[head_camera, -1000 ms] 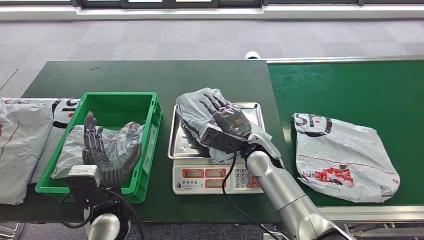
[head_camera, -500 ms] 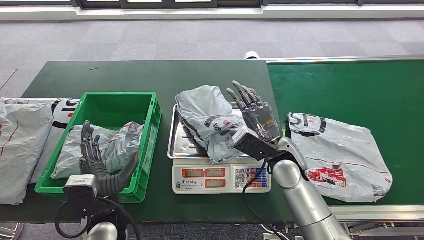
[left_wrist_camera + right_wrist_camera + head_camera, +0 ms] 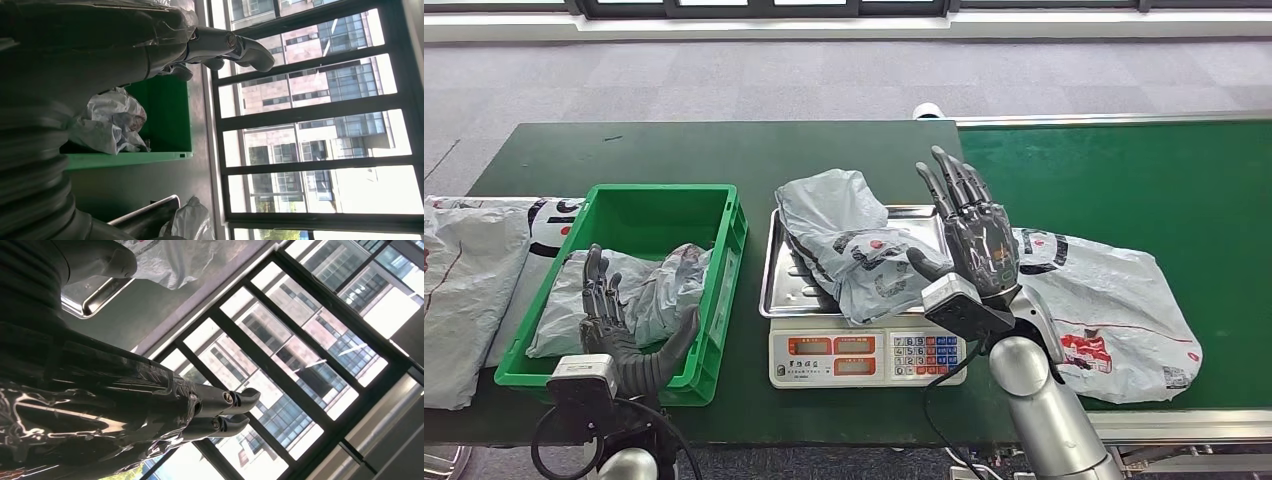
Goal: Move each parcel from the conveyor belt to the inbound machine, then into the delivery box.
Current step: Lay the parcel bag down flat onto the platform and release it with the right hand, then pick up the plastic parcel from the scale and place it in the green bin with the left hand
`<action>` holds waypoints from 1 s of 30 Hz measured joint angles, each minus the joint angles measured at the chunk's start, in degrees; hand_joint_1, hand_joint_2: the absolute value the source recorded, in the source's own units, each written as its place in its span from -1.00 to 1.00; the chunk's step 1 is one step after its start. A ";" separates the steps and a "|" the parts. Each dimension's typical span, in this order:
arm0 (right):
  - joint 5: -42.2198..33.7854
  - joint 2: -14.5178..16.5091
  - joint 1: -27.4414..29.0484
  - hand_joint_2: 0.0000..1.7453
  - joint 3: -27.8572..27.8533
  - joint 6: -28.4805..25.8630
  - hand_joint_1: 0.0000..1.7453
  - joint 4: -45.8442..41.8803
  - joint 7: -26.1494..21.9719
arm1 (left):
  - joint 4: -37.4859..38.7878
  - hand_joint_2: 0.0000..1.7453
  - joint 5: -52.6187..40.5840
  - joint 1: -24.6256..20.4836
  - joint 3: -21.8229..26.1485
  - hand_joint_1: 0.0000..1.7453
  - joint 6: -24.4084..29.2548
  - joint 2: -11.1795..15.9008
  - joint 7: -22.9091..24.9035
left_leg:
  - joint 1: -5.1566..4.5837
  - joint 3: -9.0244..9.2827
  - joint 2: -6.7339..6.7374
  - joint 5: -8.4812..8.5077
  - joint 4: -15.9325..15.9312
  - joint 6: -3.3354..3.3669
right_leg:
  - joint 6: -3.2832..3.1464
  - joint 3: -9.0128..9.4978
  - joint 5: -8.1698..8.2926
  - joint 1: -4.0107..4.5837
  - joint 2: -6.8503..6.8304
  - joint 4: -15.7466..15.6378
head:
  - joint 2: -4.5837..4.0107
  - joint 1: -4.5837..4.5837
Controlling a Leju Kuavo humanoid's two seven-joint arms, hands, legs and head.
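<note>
A crumpled grey parcel (image 3: 849,240) lies on the steel tray of the weighing scale (image 3: 864,355). My right hand (image 3: 969,235) is raised just right of it, fingers spread and pointing up, holding nothing. A second grey parcel with red print (image 3: 1114,315) lies on the green conveyor belt (image 3: 1124,180), partly behind that hand. My left hand (image 3: 619,325) hovers open over the near side of the green delivery box (image 3: 724,265), which holds a grey parcel (image 3: 659,285). That parcel (image 3: 112,122) and the box wall (image 3: 165,115) also appear in the left wrist view.
More grey parcels (image 3: 474,280) lie on the dark green table (image 3: 724,150) left of the box. The scale's keypad and display face the table's near edge. Beyond the table is grey carpet.
My right hand has lifted and moved right with fingers spread. The belt parcel has drifted slightly left. My left hand has sunk a little.
</note>
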 joint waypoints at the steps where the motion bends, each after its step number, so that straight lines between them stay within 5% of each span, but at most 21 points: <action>1: 0.00 -0.01 0.08 1.00 -0.08 -0.01 -1.00 -0.15 -0.01 | -0.01 1.00 0.00 0.00 0.00 -1.00 0.00 0.00 0.00 | 0.00 0.00 0.00 0.00 0.00 0.00 | 0.00 0.00 0.00 0.00 0.00 0.00 | 0.00 0.00; 8: -0.16 -0.02 0.43 1.00 -0.33 -1.39 -1.00 -0.76 -0.91 | -0.08 1.00 0.00 0.00 0.00 -1.00 0.01 0.00 0.00 | 0.00 -0.01 -0.01 0.00 0.00 0.00 | 0.00 -0.01 0.00 0.01 0.01 0.00 | 0.01 -0.01; 20: 1.59 0.76 5.24 1.00 -1.52 -26.68 -1.00 -11.53 -13.25 | 0.58 1.00 -1.53 -0.98 -0.14 -1.00 -0.60 0.04 0.28 | -0.01 0.03 -0.02 -0.01 0.01 0.00 | 0.00 -0.07 -0.01 0.01 0.02 -0.02 | 0.00 -0.01; 22: 4.58 2.62 6.63 1.00 -2.36 -27.93 -1.00 -14.51 -16.61 | 3.01 1.00 -6.80 -5.24 -1.50 -1.00 -5.74 -0.06 3.81 | -0.07 -0.09 -0.18 0.09 0.06 0.04 | 0.02 -0.17 0.01 0.01 -0.19 -0.04 | 0.00 -0.02; 25: 7.64 6.71 7.45 1.00 -2.63 -28.27 -1.00 -18.81 -18.99 | 13.04 1.00 -19.38 -19.37 -7.30 -1.00 -16.08 -1.68 11.83 | -0.10 -0.46 -0.73 0.44 0.08 0.05 | -0.01 -0.20 0.19 -0.02 -0.79 -0.03 | 0.01 -0.01; 30: 6.09 10.41 8.17 1.00 -2.60 -28.27 -1.00 -22.22 -19.12 | 29.11 1.00 -31.82 -34.14 -15.46 -1.00 -18.98 -5.03 16.66 | -0.15 -0.39 -0.05 0.49 0.08 0.03 | 0.06 -0.34 0.57 -0.15 -0.11 -0.02 | 0.01 0.02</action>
